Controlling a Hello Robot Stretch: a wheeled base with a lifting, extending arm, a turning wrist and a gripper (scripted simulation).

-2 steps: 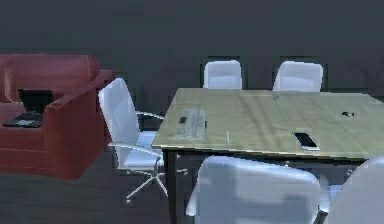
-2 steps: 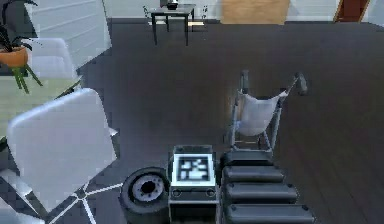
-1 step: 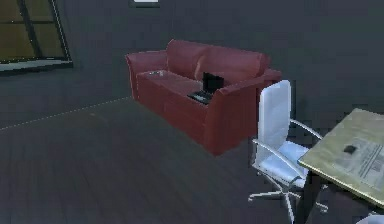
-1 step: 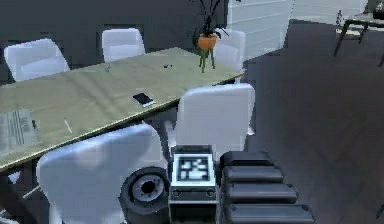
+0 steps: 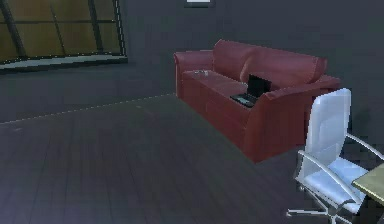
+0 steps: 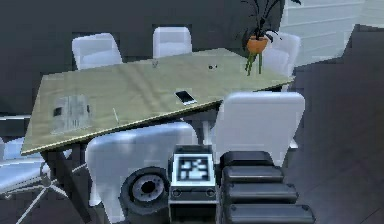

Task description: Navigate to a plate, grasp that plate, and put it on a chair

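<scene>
Jaws low by white chair (image 6: 120, 150) (hold unclear); arm (image 6: 256, 190) short.

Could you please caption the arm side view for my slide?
White chairs around a long table with a phone, potted plant at one corner.

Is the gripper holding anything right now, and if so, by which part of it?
It cannot be told. The gripper sits low in the arm side view with a white chair right behind it, and its far end can't be made out.
</scene>
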